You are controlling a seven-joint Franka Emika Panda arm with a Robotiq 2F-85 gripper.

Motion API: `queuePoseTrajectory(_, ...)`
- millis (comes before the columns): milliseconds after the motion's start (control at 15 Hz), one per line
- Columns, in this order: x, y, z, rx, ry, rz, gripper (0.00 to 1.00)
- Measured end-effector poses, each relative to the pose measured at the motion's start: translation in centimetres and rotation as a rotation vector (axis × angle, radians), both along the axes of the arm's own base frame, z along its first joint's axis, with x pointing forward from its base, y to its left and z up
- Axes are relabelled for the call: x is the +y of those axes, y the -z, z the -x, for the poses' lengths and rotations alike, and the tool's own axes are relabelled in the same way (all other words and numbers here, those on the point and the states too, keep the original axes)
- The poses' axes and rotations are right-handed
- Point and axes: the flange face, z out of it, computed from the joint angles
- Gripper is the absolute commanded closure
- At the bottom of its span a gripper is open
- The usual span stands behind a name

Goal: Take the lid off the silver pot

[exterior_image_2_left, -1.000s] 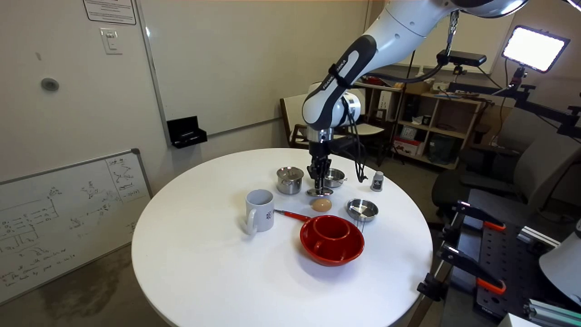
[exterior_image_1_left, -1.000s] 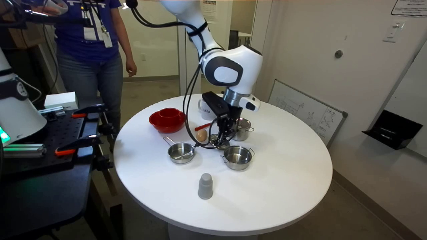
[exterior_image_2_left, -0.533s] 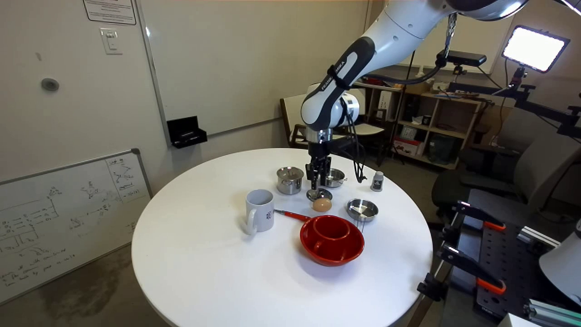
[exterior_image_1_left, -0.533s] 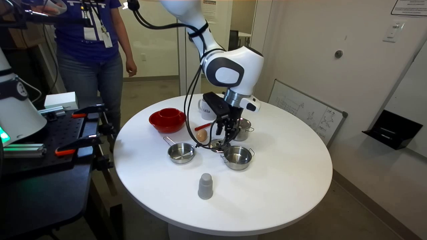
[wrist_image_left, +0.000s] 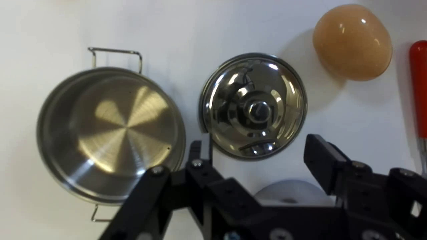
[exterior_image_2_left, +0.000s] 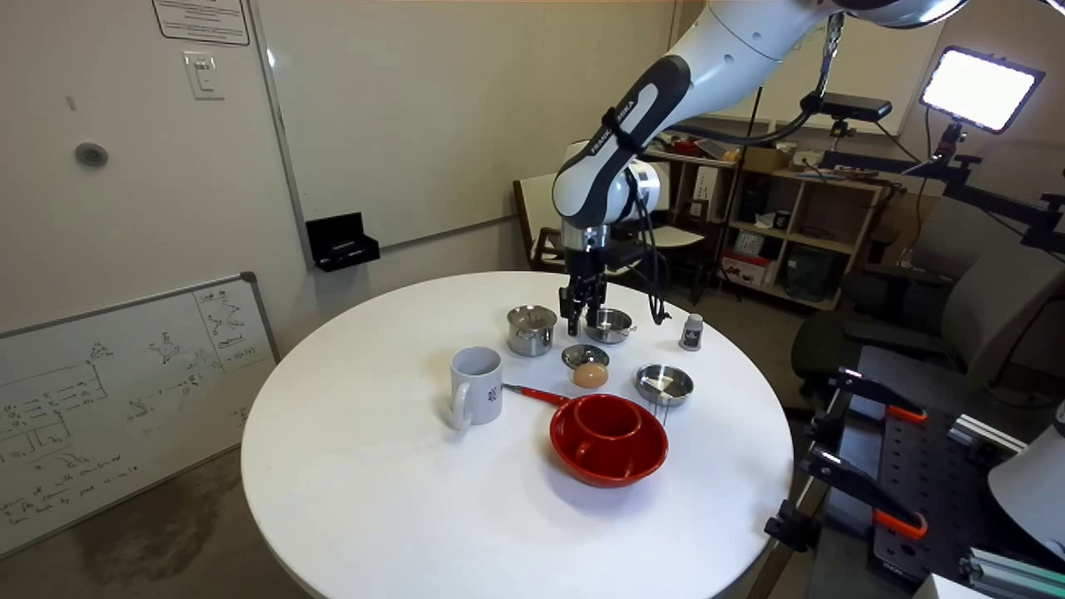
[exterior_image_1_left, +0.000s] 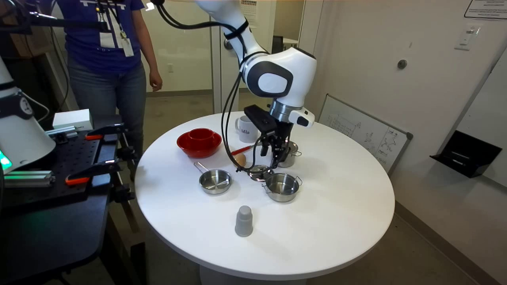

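Note:
The lid (exterior_image_2_left: pixel 585 356), round and shiny silver with a knob on top, lies flat on the white table (exterior_image_2_left: pixel 399 499). In the wrist view the lid (wrist_image_left: pixel 253 106) fills the middle, knob up. Apart from it stands the silver pot (exterior_image_2_left: pixel 531 331), straight-sided and with its own lid on top; in an exterior view my arm partly covers the pot (exterior_image_1_left: pixel 291 159). My gripper (exterior_image_2_left: pixel 582 326) hangs a little above the lid. Its jaws (exterior_image_2_left: pixel 582 326) stand wide apart with nothing between them, and in the wrist view the black fingers (wrist_image_left: pixel 322 160) are clear of the lid's rim.
Close beside the lid are a two-handled silver bowl (wrist_image_left: pixel 116 126) and an egg (wrist_image_left: pixel 353 43). Around them stand a silver pan (exterior_image_1_left: pixel 215 181), a grey shaker (exterior_image_1_left: pixel 244 221), a white mug (exterior_image_2_left: pixel 477 387), a red-handled tool (exterior_image_2_left: pixel 545 394) and a red bowl (exterior_image_2_left: pixel 608 466) holding a red cup.
A second ago my gripper was shut on the lid just over the table. It has opened, the lid has come to rest flat, and the gripper has risen clear of it.

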Motion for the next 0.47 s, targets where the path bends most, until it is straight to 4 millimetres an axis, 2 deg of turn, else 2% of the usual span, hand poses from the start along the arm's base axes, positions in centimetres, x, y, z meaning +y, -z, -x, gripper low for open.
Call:
queuePoseTrajectory(67, -0.3, -0.8, -0.1, -0.008, 0.005, 0.01, 0.25)
queuePoseTrajectory(133, -0.6, -1.7, -0.3, -0.017, 0.011, 0.024, 0.1)
queuePoseTrajectory(267, -1.2, -3.6, -0.6, -0.043, 0.021, 0.059, 0.02)
queuePoseTrajectory(333, -1.4, -4.5, -0.9, -0.063, 0.023, 0.083, 0.0)
queuePoseTrajectory(400, -1.6, -5.4, -1.1, -0.087, 0.026, 0.106, 0.07)
queuePoseTrajectory(467, -1.6, -5.9, -1.2, -0.095, 0.028, 0.111, 0.01)
